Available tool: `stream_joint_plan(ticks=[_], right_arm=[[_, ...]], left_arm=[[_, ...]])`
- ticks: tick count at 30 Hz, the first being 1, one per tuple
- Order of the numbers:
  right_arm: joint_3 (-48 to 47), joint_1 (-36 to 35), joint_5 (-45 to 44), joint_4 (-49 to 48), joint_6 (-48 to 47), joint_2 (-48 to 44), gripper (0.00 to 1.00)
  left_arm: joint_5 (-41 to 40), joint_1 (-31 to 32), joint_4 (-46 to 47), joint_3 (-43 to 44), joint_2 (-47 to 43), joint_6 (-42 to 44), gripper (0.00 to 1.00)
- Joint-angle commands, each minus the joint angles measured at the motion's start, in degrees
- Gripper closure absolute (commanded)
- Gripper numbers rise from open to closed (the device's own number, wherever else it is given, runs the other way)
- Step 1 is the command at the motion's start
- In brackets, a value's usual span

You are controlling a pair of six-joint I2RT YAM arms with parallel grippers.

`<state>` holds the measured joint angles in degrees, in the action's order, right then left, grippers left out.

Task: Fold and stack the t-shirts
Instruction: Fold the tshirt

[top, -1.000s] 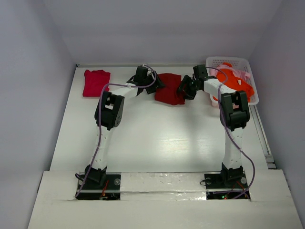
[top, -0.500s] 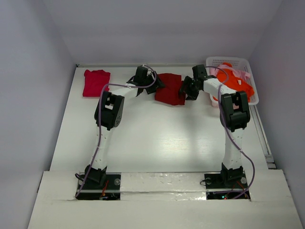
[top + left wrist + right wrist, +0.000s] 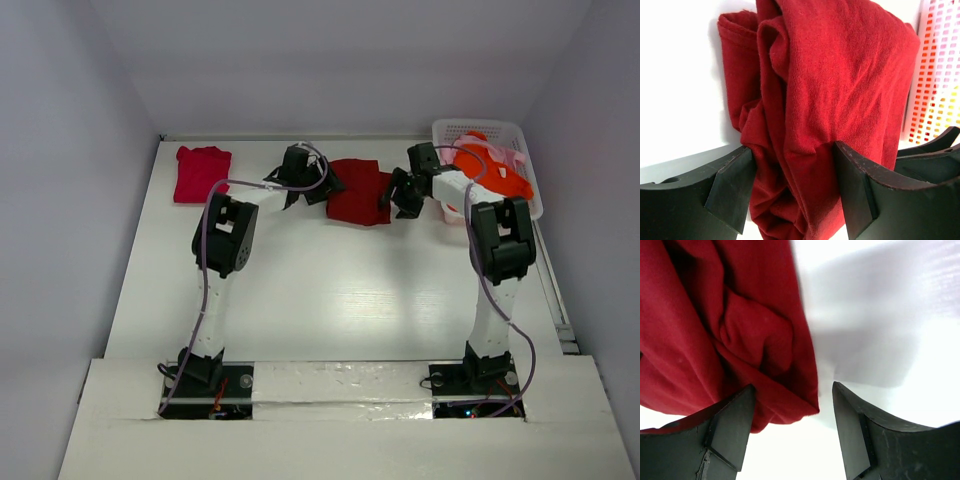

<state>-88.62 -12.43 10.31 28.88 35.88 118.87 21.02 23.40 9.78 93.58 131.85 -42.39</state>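
Crimson shirt (image 3: pixel 202 173) is folded, upper left; dark red shirt (image 3: pixel 358 190) is straddled by right gripper (image 3: pixel 794 390), open, and left gripper (image 3: pixel 792 155), grip undeterminable; orange shirt (image 3: pixel 490 172) remains unfolded.

Pretty clearly a robotics lab test cell, not anyone's home: a bare white table (image 3: pixel 330 300) boxed in by blank pale walls (image 3: pixel 60 200). A left arm (image 3: pixel 222 235) and a right arm (image 3: pixel 497 240) are bolted at its near edge, purple cables (image 3: pixel 204 280) hanging loose. Only homey bits are a few bright clothes and a white lattice basket (image 3: pixel 480 128).
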Motion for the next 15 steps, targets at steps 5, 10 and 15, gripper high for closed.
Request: stream_joint_plan(ticks=[5, 10, 15], right_arm=[[3.8, -0.23, -1.52, -2.6, -0.19, -9.09, 0.32], [6.26, -0.23, -1.08, -2.96, -0.28, -12.6, 0.32], [9.25, -0.23, -0.55, -4.1, -0.46, -15.59, 0.32]], left_arm=[[-1.76, 1.83, -6.61, -4.28, -1.95, 1.87, 0.4], [-2.47, 4.46, -7.49, -5.16, -3.44, 2.05, 0.4], [-3.43, 6.04, -7.93, -6.74, -5.81, 2.14, 0.4]])
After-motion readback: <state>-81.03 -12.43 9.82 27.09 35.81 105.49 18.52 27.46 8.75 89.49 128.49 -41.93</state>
